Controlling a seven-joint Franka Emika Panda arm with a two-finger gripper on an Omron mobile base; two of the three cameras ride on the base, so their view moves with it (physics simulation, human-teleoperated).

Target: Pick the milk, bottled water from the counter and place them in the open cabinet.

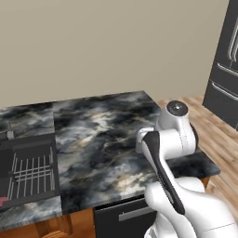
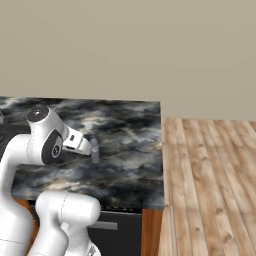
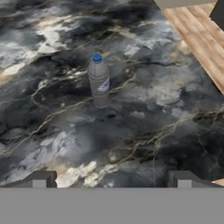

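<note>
Gripper (image 3: 111, 179) jaws wide apart, nothing held, above the counter (image 3: 144, 109). Bottled water (image 3: 99, 81) stands upright on the counter, blue cap, well ahead of the fingertips (image 3: 39, 179), near the wood floor (image 2: 210, 185) side

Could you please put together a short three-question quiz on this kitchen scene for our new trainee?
1. True or false: the bottled water stands upright on the counter.
2. What colour is the bottle's cap?
   A. red
   B. blue
   C. white
3. Fill in: the claw is ____, with nothing between its fingertips.

Key:
1. True: it stands upright on the marbled stone, clear of the claw.
2. B: blue, as the hand view shows.
3. Open: the two tips stand wide apart, and the bottle is ahead of them, not yet reached.
</note>
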